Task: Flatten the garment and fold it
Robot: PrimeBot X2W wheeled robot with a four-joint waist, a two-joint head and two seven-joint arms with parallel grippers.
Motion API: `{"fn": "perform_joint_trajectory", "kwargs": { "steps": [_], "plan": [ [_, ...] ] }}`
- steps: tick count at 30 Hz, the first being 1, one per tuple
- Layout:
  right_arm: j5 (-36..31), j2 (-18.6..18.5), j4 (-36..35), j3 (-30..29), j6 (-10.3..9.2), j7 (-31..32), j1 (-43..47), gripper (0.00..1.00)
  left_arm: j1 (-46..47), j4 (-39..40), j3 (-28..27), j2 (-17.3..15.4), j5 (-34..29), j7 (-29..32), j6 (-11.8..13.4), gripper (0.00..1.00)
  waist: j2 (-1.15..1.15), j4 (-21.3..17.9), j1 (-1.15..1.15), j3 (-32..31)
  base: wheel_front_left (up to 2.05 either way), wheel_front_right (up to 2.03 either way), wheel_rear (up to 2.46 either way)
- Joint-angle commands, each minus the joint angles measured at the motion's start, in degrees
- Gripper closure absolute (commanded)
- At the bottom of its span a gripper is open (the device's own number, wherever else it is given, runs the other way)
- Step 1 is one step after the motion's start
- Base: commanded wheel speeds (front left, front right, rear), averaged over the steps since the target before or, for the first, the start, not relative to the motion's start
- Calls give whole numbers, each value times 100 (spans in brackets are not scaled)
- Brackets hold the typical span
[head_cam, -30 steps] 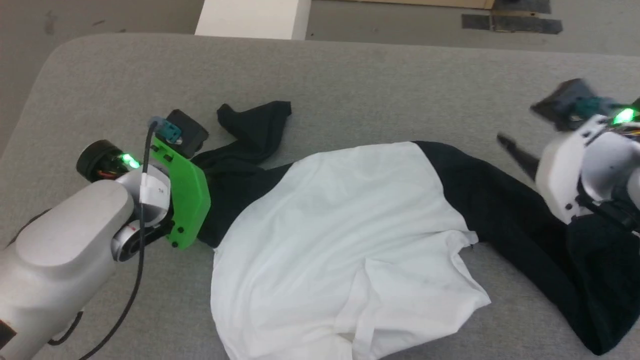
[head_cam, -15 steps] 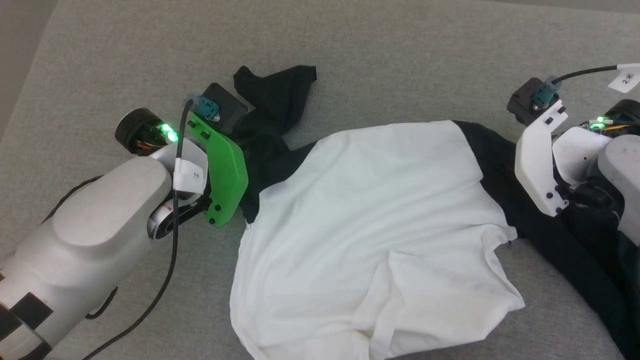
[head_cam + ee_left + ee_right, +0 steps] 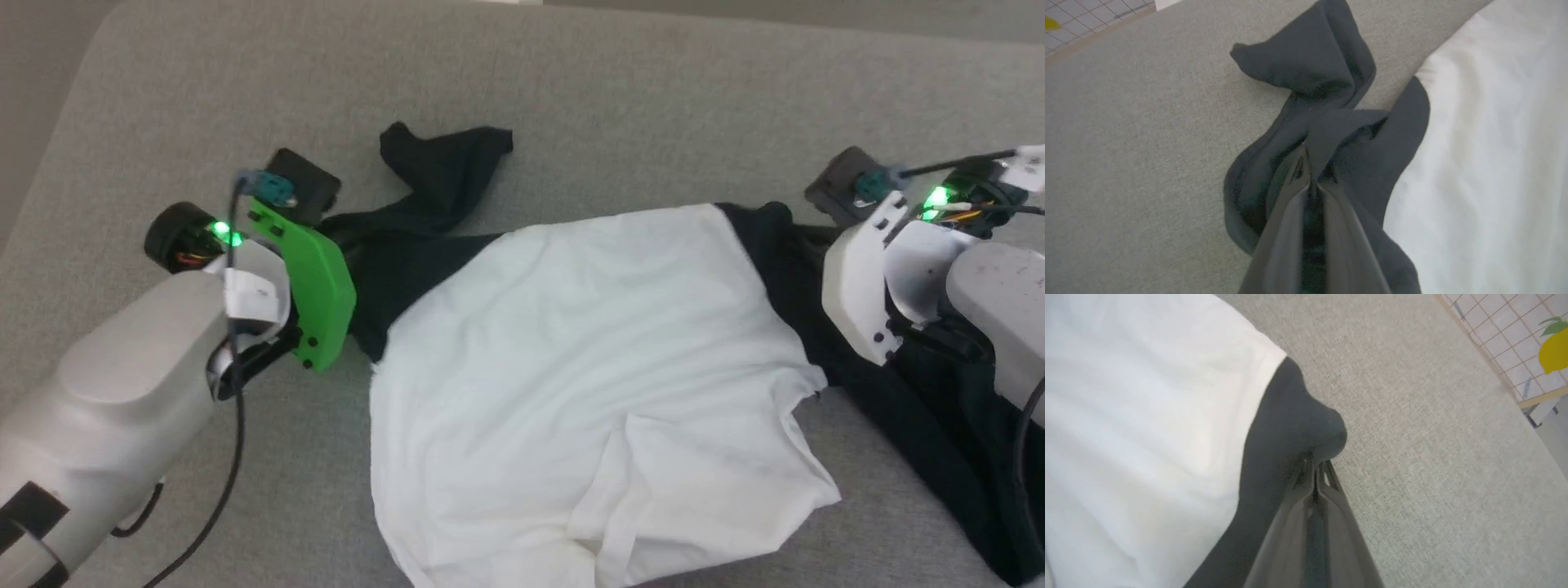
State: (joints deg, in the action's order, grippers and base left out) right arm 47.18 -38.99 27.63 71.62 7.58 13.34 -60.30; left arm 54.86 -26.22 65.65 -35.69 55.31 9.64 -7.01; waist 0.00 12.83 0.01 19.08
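Observation:
The garment (image 3: 588, 367) lies crumpled on the grey surface, its white body in the middle and a black sleeve at each side. In the left wrist view, my left gripper (image 3: 1306, 163) is shut on a fold of the left black sleeve (image 3: 1310, 69), whose cuff end curls away beyond the fingertips. My right gripper (image 3: 1314, 467) is shut on the black fabric (image 3: 1290, 424) where the right sleeve meets the white body (image 3: 1147, 396). In the head view the green left wrist mount (image 3: 322, 286) and the white right wrist mount (image 3: 857, 286) hide both sets of fingers.
The grey padded surface (image 3: 653, 98) runs wide behind the garment, with a rounded corner at the upper left. The rest of the right sleeve (image 3: 939, 441) trails toward the lower right. A gridded floor with a yellow shape (image 3: 1553, 351) lies beyond the surface's far edge.
My right gripper came down from the air onto the right sleeve and shut on the black fabric. The left gripper kept its hold. The head camera has shifted.

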Motion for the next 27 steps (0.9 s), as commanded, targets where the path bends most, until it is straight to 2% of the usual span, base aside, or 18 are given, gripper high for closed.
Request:
{"fn": "perform_joint_trajectory", "kwargs": {
  "steps": [1, 8, 11, 16, 21, 27],
  "plan": [
    [-56, -78, -20, -44, -9, -334, -9, 100, -4, -29, -51, -84, 12, -155, -27, 100, 0, -389, -1, -580, 0, 0, 0],
    [-219, -445, -192, -704, -9, -1736, -100, 100, 192, 273, -349, -354, -88, -1000, -23, 100, 0, -563, -1, -1137, 0, 0, 0],
    [-364, -474, -191, -1200, -9, -2095, -116, 100, 373, 451, -588, -404, -104, -1300, 113, 100, 0, -614, -1, -1244, 0, 0, 0],
    [-806, -315, -42, -1984, -9, -2314, -149, 100, 765, 560, -869, -358, -254, -1575, 468, 100, 0, -690, -1, -1310, 0, 0, 0],
    [-1277, -12, -25, -2698, -9, -2230, -208, 100, 1275, 526, -1051, -201, -508, -1732, 823, 100, 0, -804, -1, -1207, 0, 0, 0],
    [-1801, 366, 57, -3478, -9, -1919, -663, 100, 2020, 308, -1240, 91, -751, -1885, 1043, 100, 0, -876, -1, -712, 0, 0, 0]
  ]
}}
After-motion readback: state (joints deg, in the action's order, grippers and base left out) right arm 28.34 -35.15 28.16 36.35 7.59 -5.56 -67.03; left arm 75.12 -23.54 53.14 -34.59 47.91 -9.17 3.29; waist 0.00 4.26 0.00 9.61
